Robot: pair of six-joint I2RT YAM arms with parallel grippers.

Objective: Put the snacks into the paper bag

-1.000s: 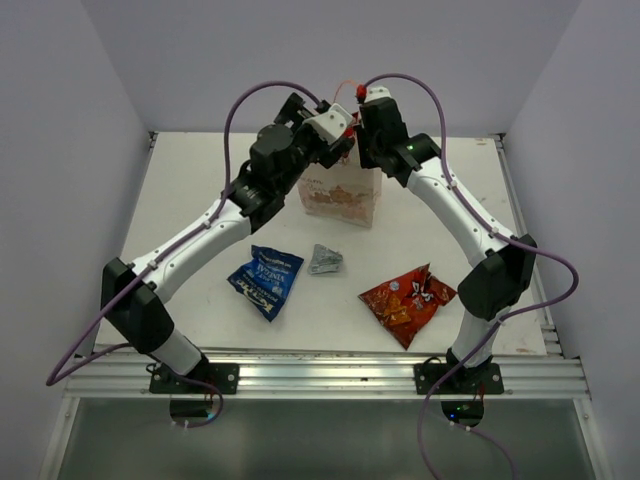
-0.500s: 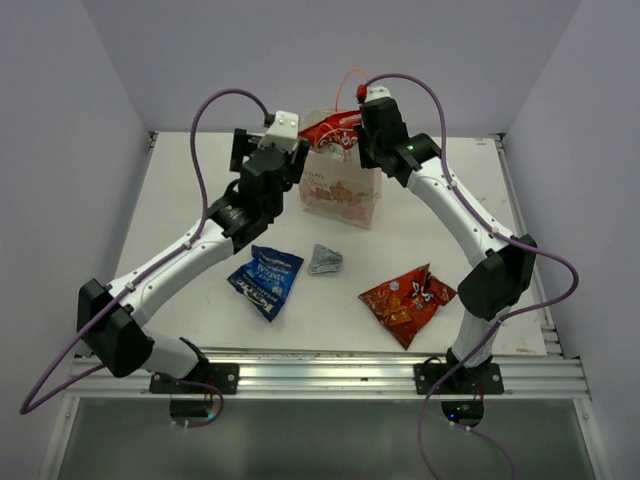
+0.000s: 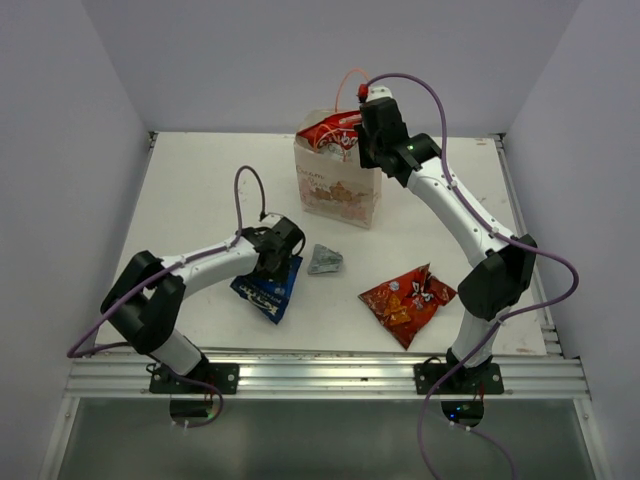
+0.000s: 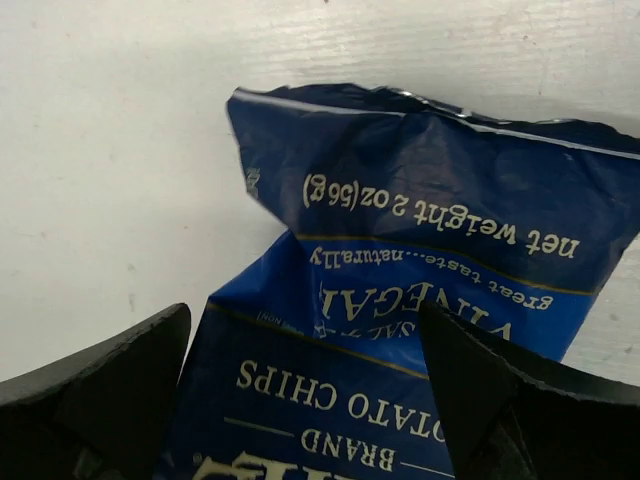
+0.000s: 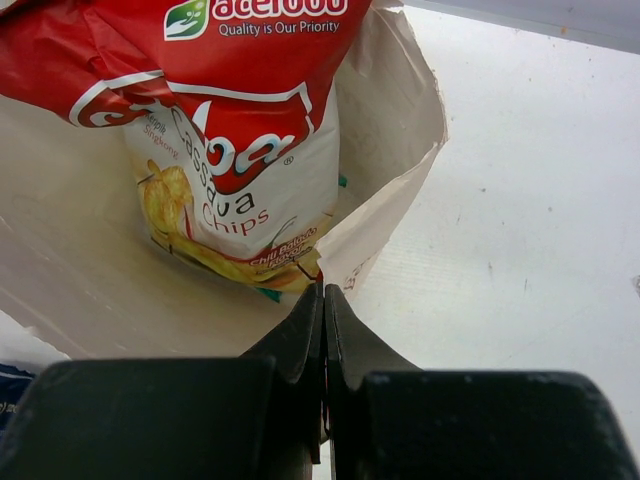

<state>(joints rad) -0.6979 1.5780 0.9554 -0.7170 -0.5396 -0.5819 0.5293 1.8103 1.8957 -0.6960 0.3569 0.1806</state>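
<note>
On the white table point(image 3: 200, 190) we saw the left gripper point(image 4: 300, 345) spread wide, empty, over the blue packet point(image 4: 430, 230); the right gripper point(image 5: 323, 300), fully closed, seemingly pinched the rim of the paper bag point(image 5: 390, 110).

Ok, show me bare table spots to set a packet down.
Widest bare patch: far left, between the table edge and the paper bag. A smaller one lies at the near edge, between the blue packet and red-orange chips bag. Crowded: the middle row around the silver foil packet.
</note>
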